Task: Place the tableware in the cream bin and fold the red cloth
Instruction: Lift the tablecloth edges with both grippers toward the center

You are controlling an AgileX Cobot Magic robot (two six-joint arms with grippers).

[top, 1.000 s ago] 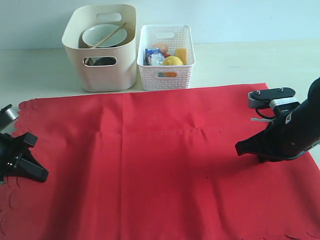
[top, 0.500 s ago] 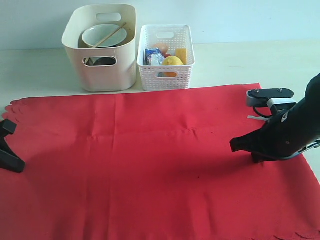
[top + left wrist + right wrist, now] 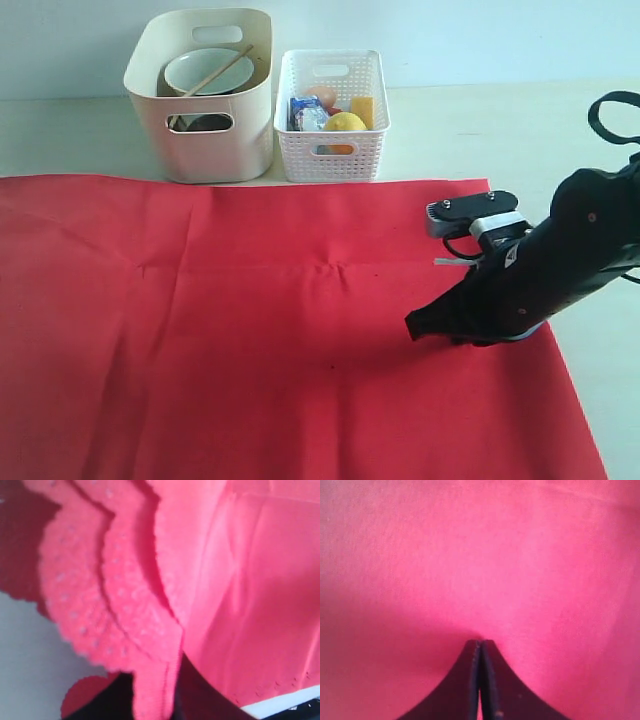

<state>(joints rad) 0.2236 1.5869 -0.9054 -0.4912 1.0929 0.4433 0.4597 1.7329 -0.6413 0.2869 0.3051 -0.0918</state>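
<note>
- Tableware looks done: the pale green bowl (image 3: 205, 68) and chopsticks (image 3: 218, 70) sit inside the cream bin (image 3: 205, 150), at the back of the surface (image 3: 60, 140) beside the white basket (image 3: 335, 150). The fold is the step in hand.
- The red cloth (image 3: 250, 330) lies spread in front of both bins and runs off the left of the exterior view.
- Left pincer (image 3: 155, 700): pinching the bunched scalloped edge (image 3: 75, 605).
- Right pincer (image 3: 415, 328): pressed together, tip down on the cloth near its right side, gripping nothing that shows.
- To fold well, I judge: lift the scalloped edge clear, carry it across level, use the right tip as the anchor, and let go only once the edges meet.
- Only the left wrist view shows the left grip; the exterior view misses that arm entirely.
- The right wrist view confirms the jaws are closed; the exterior view alone shows the bins.
</note>
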